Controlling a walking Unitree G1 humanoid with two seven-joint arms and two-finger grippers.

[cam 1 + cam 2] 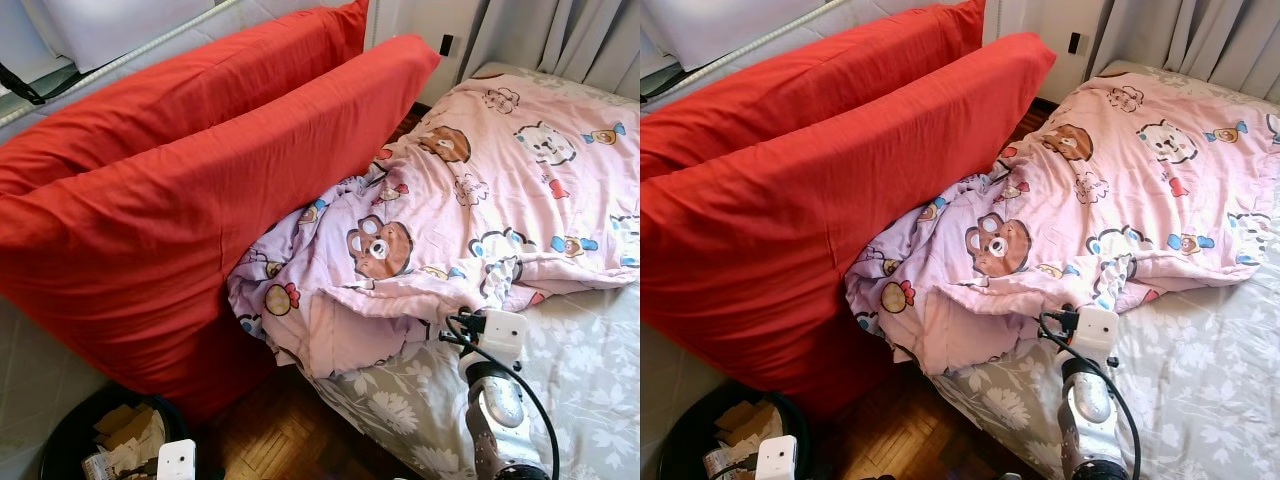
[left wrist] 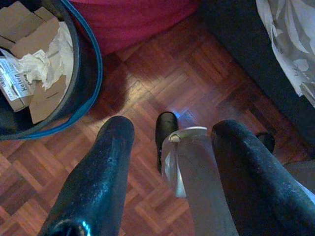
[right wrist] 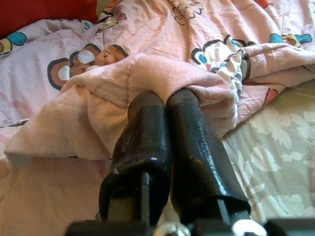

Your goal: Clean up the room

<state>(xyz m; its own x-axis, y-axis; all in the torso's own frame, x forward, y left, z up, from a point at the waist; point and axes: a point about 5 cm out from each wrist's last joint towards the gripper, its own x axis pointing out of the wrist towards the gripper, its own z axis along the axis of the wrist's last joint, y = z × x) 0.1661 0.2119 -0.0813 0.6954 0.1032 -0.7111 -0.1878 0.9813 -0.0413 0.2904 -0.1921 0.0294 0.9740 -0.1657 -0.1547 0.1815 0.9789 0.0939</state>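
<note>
A pink blanket printed with bears lies rumpled across the bed, its near edge folded over in a thick roll. My right gripper is at that roll, fingers pressed together with their tips buried in the fabric. My right arm reaches up from the lower right over the grey flowered sheet. My left gripper hangs open and holding nothing, low over the parquet floor beside a black bin.
A big red mattress, folded in two, leans on the wall left of the bed, touching the blanket. The black bin holds cardboard and crumpled paper. Parquet floor runs between mattress and bed. Curtains hang at the far right.
</note>
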